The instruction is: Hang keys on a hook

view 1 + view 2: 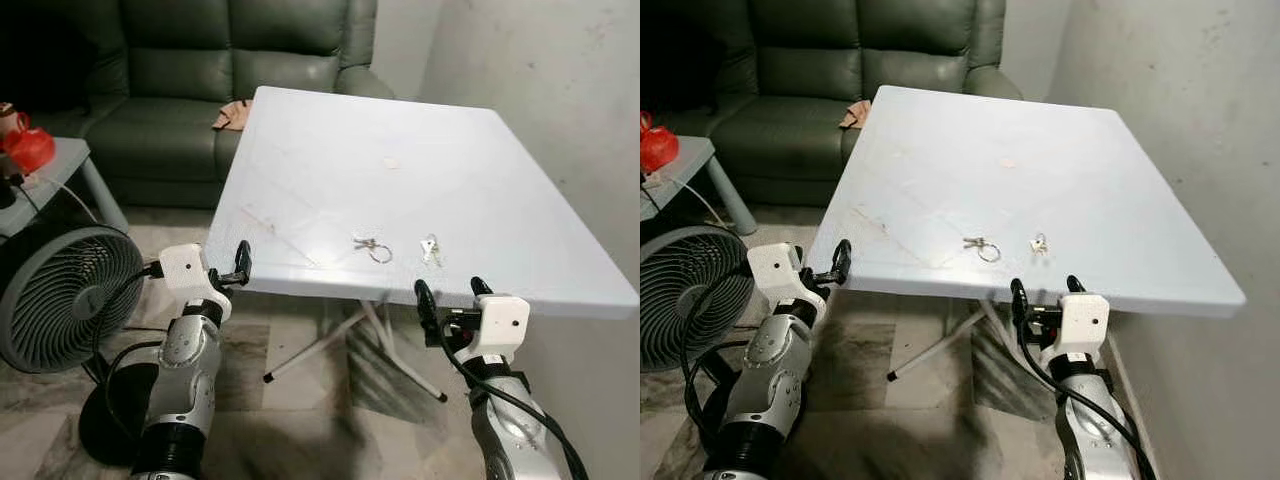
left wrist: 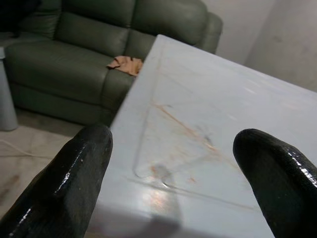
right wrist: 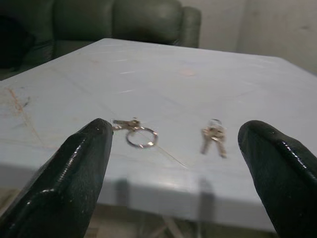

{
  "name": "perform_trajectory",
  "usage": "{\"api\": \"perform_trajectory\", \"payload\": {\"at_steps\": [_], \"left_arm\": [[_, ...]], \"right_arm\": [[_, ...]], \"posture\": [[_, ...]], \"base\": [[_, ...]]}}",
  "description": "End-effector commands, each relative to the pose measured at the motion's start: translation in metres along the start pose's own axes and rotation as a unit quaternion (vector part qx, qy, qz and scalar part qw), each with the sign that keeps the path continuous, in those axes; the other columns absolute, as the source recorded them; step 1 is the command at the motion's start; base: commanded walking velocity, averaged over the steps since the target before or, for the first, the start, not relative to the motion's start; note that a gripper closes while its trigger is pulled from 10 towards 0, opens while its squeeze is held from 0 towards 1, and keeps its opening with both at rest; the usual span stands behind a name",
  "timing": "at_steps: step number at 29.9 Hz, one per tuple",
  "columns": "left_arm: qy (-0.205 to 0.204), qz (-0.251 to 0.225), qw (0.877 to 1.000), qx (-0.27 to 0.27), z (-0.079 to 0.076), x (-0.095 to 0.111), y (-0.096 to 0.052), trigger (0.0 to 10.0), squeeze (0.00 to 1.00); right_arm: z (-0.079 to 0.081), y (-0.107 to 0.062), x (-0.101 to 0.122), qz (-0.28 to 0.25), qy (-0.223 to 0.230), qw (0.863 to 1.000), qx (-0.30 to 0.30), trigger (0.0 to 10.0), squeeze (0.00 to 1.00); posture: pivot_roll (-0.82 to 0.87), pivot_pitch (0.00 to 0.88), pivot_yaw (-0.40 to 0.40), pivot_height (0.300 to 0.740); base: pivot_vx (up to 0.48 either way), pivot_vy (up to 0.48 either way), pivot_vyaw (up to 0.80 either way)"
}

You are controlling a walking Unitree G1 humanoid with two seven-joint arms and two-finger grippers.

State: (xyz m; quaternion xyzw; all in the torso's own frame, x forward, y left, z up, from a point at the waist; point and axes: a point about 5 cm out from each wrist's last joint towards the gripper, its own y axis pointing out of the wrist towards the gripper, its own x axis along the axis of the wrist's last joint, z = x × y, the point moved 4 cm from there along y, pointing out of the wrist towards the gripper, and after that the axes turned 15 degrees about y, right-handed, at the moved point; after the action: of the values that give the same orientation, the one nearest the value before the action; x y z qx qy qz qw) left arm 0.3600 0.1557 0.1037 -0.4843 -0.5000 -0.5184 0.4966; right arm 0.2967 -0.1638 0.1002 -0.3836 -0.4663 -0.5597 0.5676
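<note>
Both black-fingered hands, left [image 1: 238, 262] and right [image 1: 452, 293], are held open before the white square table [image 1: 450, 140] where two small metal key bunches [image 1: 372, 247] [image 1: 430, 247] are laid.

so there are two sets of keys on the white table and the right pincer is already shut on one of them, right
Not quite. The two sets, the keys on the ring and the smaller keys, do lie on the white table, but the right pincer is open and short of them, as the right wrist view shows.

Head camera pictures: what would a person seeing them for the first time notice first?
Two small sets of keys, one on a large ring and one smaller bunch, lie apart near the front edge of a white table. Both open grippers, left and right, are near that edge.
</note>
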Motion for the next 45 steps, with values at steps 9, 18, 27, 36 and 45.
{"api": "perform_trajectory", "payload": {"at_steps": [9,18,27,36,45], "left_arm": [[0.003,-0.006,1.000,-0.007,-0.006,0.004,-0.001,10.0,0.00],[0.002,-0.028,1.000,-0.002,-0.008,0.009,-0.004,10.0,0.00],[-0.003,-0.040,0.999,-0.015,-0.010,0.011,-0.008,10.0,0.00],[0.021,-0.056,0.996,-0.059,-0.022,0.014,-0.013,10.0,0.00],[0.081,-0.071,0.983,-0.149,-0.048,0.010,-0.030,10.0,0.00]], "right_arm": [[0.002,0.000,0.006,-0.007,0.000,1.000,0.006,10.0,0.00],[0.001,0.000,0.002,0.006,0.006,1.000,-0.001,10.0,0.00],[-0.002,0.000,-0.002,0.024,0.010,1.000,-0.002,10.0,0.81],[-0.004,0.003,-0.003,0.039,0.007,0.999,-0.012,10.0,1.00],[-0.004,0.011,-0.005,0.057,-0.020,0.997,-0.040,10.0,1.00]], "posture": [[0.03,0.000,-0.060,0.740],[0.03,0.000,-0.064,0.740],[0.03,0.000,-0.067,0.740],[0.03,0.000,-0.068,0.740],[0.04,0.000,-0.070,0.740]], "base": [[0.365,0.000,0.00],[0.033,0.000,0.00],[0.000,0.000,0.00],[0.000,0.000,0.00],[0.000,0.000,0.00]]}}
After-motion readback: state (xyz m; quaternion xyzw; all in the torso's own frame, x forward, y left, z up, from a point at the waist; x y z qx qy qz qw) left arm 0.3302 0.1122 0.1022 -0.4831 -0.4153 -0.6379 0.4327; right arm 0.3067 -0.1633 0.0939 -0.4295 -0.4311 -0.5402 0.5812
